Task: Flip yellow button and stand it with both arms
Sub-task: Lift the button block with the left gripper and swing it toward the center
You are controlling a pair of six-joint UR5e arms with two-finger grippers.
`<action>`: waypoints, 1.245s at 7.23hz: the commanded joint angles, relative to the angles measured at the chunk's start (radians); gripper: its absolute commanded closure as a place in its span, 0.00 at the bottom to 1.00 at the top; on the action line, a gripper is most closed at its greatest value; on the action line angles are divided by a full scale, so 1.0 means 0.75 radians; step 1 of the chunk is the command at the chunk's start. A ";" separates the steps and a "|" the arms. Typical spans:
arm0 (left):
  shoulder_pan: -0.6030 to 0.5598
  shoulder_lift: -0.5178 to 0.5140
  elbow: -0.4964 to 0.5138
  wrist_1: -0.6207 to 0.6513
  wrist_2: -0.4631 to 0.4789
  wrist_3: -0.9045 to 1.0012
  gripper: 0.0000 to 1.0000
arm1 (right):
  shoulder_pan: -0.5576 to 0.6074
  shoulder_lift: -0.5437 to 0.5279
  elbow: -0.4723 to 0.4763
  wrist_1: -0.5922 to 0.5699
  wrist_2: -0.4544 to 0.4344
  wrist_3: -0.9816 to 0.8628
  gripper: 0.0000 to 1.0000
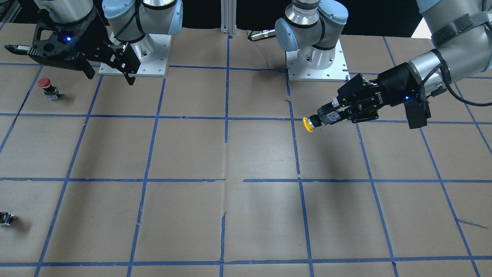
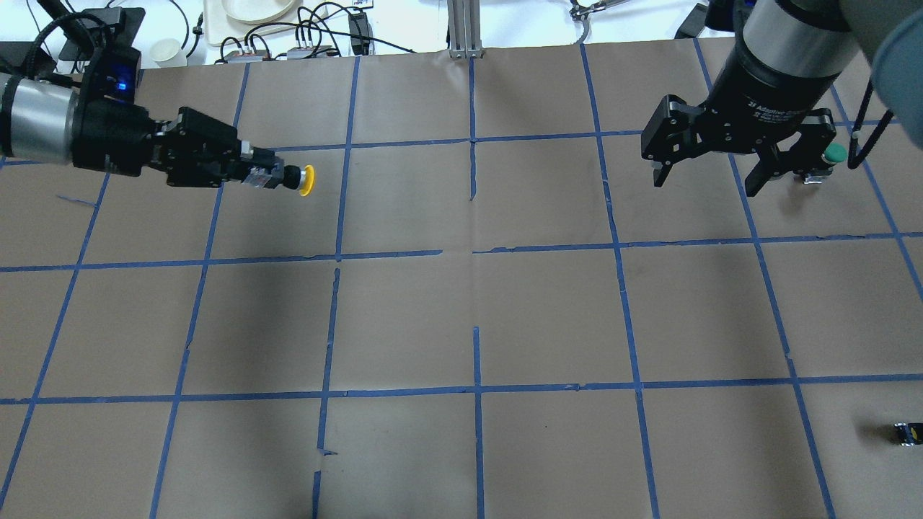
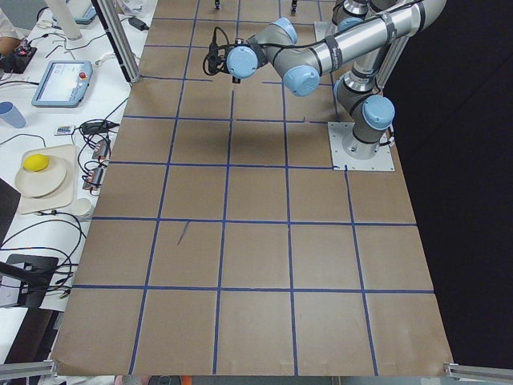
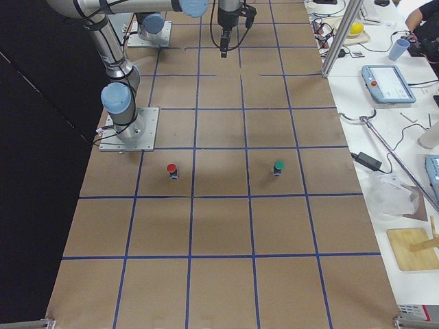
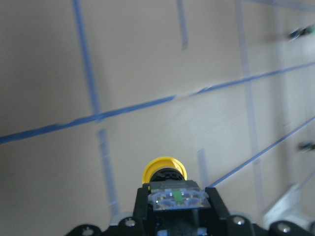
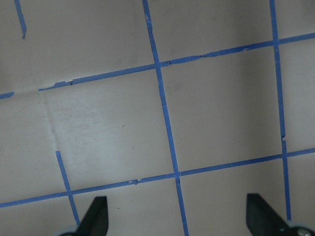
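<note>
Brown paper (image 1: 246,154) gridded with blue tape (image 1: 226,115) covers the table. I see the left gripper (image 2: 261,176) reaching in high and at a slant from its own side, fingers pinched on the grey-black body of the yellow button (image 2: 288,178). The button lies sideways in the grasp and is off the paper, with a soft shadow under it in the front-facing view. Its round yellow cap sticks out past the fingertips and points toward the middle of the table. My left wrist view confirms it: cap dead ahead, clear-faced body clamped between the two fingers. The right gripper (image 2: 705,180) hangs above the far side, pointing down, fingers spread wide with nothing between them. Its wrist view shows only paper and tape lines between the two tips. A red-capped button (image 1: 46,86) stands upright on the paper beside that gripper, apart from it. A green-capped button (image 2: 833,153) stands close by the gripper's outer finger in the overhead view, and I cannot tell whether they touch.
</note>
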 commanded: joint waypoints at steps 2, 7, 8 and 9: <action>-0.226 0.018 -0.012 -0.003 -0.485 -0.208 0.97 | -0.067 -0.043 0.005 0.001 0.134 0.268 0.00; -0.392 0.050 -0.059 -0.001 -0.870 -0.280 0.97 | -0.314 -0.004 -0.013 0.050 0.825 0.890 0.00; -0.392 0.050 -0.061 0.009 -0.907 -0.282 0.97 | -0.314 -0.002 -0.015 0.044 0.954 1.021 0.00; -0.392 0.046 -0.059 0.011 -0.934 -0.282 0.97 | -0.314 -0.004 -0.015 0.034 1.075 1.129 0.00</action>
